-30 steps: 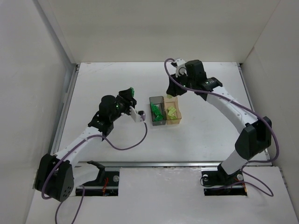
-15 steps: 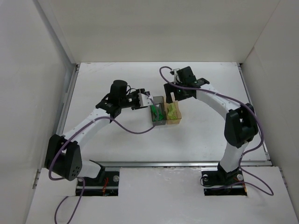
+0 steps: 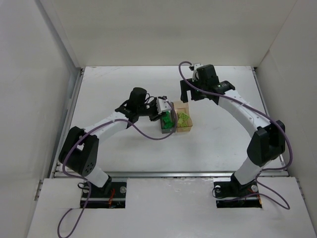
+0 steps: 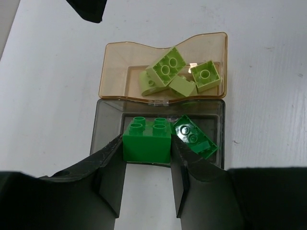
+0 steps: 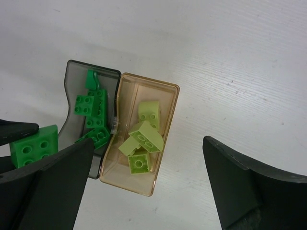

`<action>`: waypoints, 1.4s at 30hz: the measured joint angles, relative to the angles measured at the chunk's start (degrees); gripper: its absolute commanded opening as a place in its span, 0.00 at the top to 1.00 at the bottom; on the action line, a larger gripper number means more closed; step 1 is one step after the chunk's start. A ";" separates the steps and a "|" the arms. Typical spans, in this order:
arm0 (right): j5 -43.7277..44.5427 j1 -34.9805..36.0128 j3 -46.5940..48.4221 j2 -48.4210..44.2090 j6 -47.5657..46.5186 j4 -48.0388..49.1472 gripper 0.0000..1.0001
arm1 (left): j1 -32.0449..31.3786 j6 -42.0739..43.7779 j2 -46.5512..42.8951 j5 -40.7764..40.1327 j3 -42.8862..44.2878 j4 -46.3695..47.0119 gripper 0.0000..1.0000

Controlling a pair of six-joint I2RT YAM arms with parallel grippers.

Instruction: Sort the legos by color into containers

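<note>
Left gripper [image 4: 147, 149] pinches bright green four-stud brick [image 4: 146, 143] over smoky grey box [image 4: 108, 120]; right gripper [image 5: 146, 143] spread wide above amber box [image 5: 165, 103]

left arm [image 3: 106, 122], right arm [image 3: 242, 111]: white links, black joint housings; purple cable [image 3: 150, 139] running loose along each; end effector fingers [image 4: 108, 184] matte black, blocky; black base mount [image 3: 233, 187] under each.

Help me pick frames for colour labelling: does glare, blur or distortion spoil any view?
Top external: even light, soft shadows, but the lego bricks are too tiny to count. Left wrist: sharp; the amber box rim looks wavy, with a small glint. Right wrist: lego bricks crisp, the grey box wall looks bent, dark jaws fill the lower corners.
</note>
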 measured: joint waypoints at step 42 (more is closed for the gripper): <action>33.44 -22.45 -11.74 -22.84 13.86 7.45 0.00 | 29.73 -31.61 -7.28 -71.32 -5.01 26.23 0.00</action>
